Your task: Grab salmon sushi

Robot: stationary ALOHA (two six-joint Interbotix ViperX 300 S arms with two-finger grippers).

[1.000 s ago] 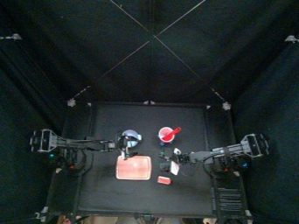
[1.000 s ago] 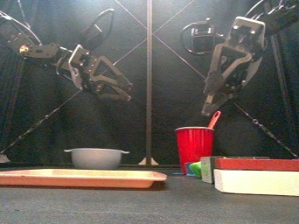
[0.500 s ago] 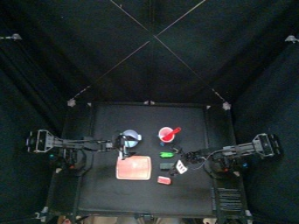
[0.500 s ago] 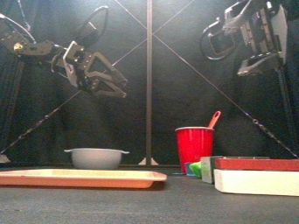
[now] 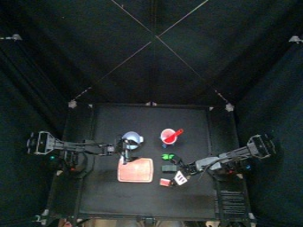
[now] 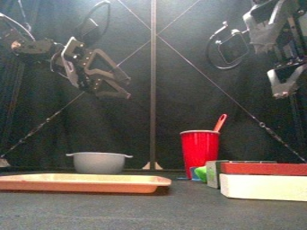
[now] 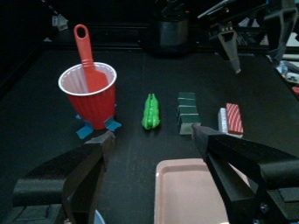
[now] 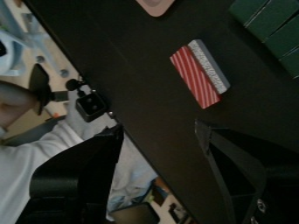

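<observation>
The salmon sushi, a small red-and-white striped block with a pale edge, lies flat on the black table, out ahead of the right fingers and untouched by them. Those two fingers are spread wide apart with nothing between them, hanging above the table's edge. In the left wrist view the same block sits beyond the tip of one of the left fingers, which are likewise released and bare, held high over the table. Just beside the sushi, toward the middle of the spread left fingers, stands a dark green block, and next to that a bright green pod-shaped piece. Further along that row is a red cup with a red spoon standing in it, resting on a small blue piece. Directly between the left fingers, nearer than the row, lies the corner of a pink board. In the front view a grey bowl sits low on the table under the left arm
</observation>
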